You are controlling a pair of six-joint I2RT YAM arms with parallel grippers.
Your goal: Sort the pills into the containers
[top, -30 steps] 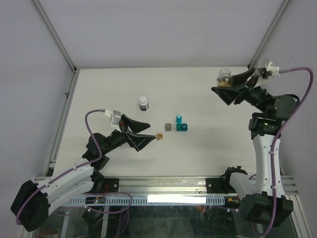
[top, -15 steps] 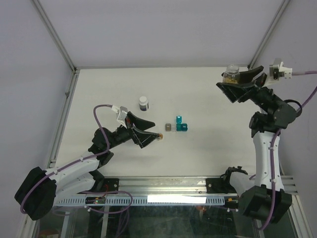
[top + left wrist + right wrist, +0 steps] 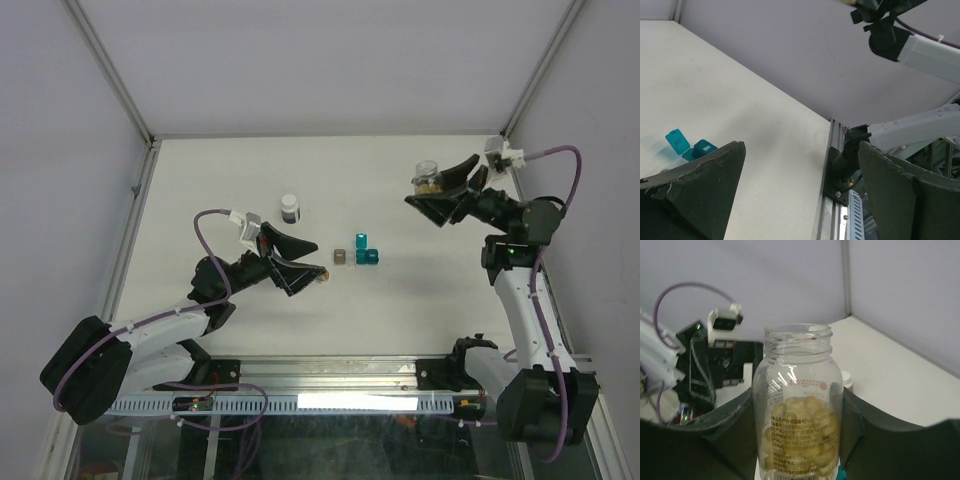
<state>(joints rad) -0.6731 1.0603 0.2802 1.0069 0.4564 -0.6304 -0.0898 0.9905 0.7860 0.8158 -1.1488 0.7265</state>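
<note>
The teal-blue box (image 3: 366, 251) lies with its lid open at the table's middle, and the small grey box (image 3: 340, 256) sits against its left side. The teal box also shows in the left wrist view (image 3: 688, 147). My left gripper (image 3: 310, 262) is open and empty, raised just left of the boxes; its fingers (image 3: 705, 185) stand wide apart. My right gripper (image 3: 425, 190) is shut on an open clear bottle of yellow pills (image 3: 428, 177), held upright in the air right of and beyond the boxes. The bottle (image 3: 798, 405) fills the right wrist view between both fingers.
A small orange round thing (image 3: 322, 276) lies on the table by my left gripper's lower fingertip. A dark bottle with a white cap (image 3: 289, 208) stands left of and beyond the boxes, also in the right wrist view (image 3: 848, 380). Frame posts (image 3: 112, 85) rise at the table's far corners.
My right gripper has carried the pill bottle left and nearer, towards the table's middle. My left gripper has shifted a little to the right and stays open.
</note>
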